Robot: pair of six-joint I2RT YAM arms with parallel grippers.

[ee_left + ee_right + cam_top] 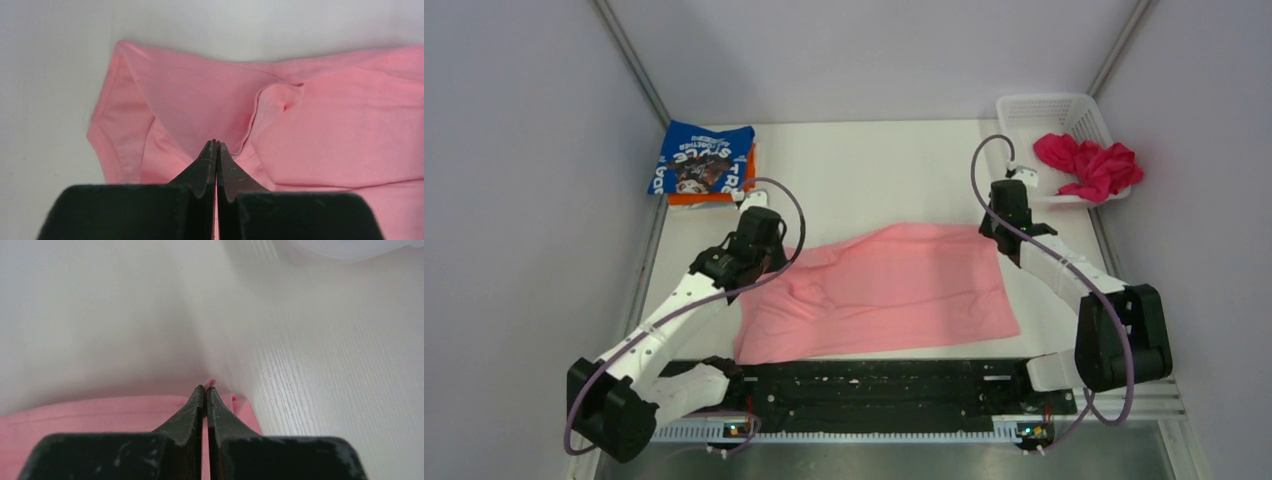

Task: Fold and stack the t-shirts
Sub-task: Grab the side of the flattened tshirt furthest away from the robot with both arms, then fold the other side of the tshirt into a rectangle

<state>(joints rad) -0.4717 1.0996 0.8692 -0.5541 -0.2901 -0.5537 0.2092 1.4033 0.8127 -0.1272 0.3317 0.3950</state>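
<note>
Blue shirt [704, 157] is lying folded on orange shirt [712, 198], upper left; magenta shirt [1086, 165] is waiting in basket [1049, 108]. Left gripper [216, 144] and right gripper [205, 388], closed, are seemingly pinching the half-spread pink shirt [884, 290] mid-frame.

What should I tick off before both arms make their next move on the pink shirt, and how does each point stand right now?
1. Left hand shut at the far left corner of the pink t-shirt: ok.
2. Cloth pinched in the left hand: cannot tell.
3. Right hand shut, with a pink corner poking past its tips: ok.
4. Pink t-shirt lying flat: not ok, creased on its left side.
5. Blue t-shirt folded on top of the orange t-shirt, far left: ok.
6. Magenta t-shirt folded: not ok, crumpled in the basket.
</note>
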